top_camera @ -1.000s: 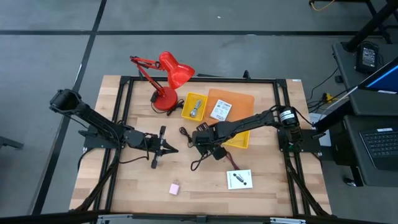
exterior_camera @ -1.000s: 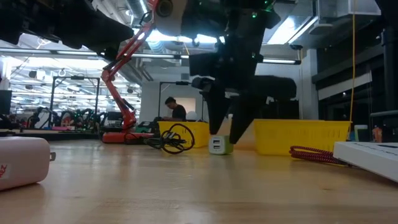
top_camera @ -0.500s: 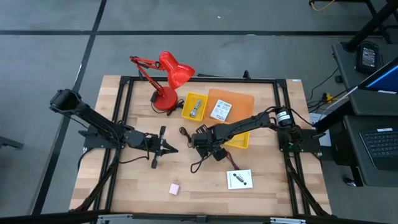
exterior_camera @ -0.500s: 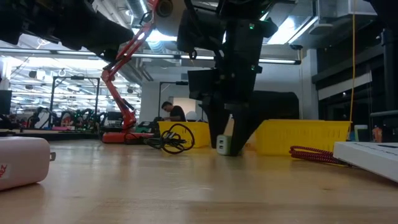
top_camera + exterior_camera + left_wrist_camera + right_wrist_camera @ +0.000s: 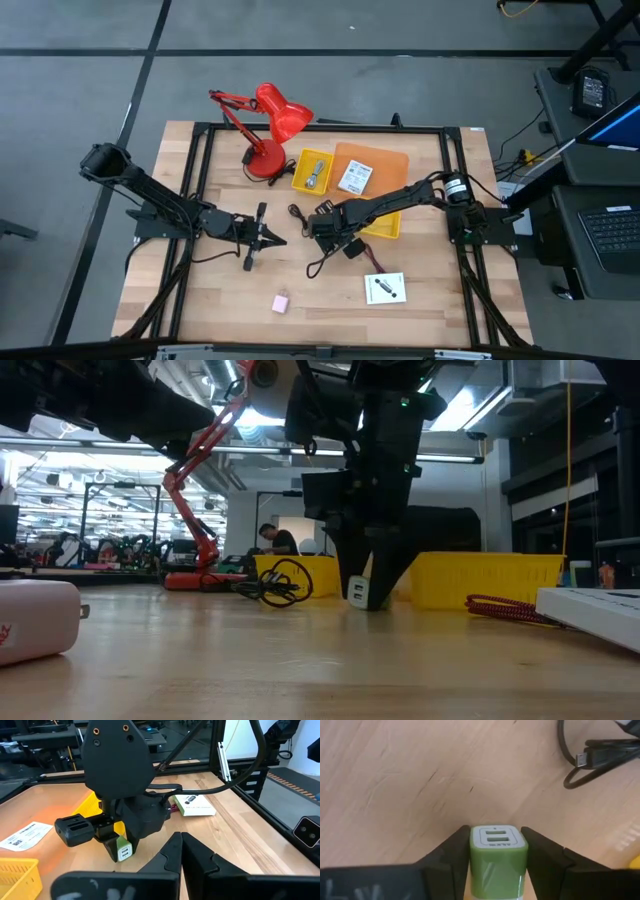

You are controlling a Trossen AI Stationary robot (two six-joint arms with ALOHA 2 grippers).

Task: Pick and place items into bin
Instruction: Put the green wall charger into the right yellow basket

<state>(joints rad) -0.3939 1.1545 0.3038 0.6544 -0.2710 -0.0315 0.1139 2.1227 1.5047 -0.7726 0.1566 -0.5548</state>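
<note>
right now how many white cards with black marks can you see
2. One white card lies in the orange bin at the table's far side. The other white card lies on the wooden table near its front edge, on the right arm's side. None seems hidden.

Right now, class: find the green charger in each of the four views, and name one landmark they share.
High view: hidden beneath the right gripper.
Low view: green charger at centre, between the fingers.
Left wrist view: lower left.
Right wrist view: bottom centre.
Shared landmark: black cable.
</note>
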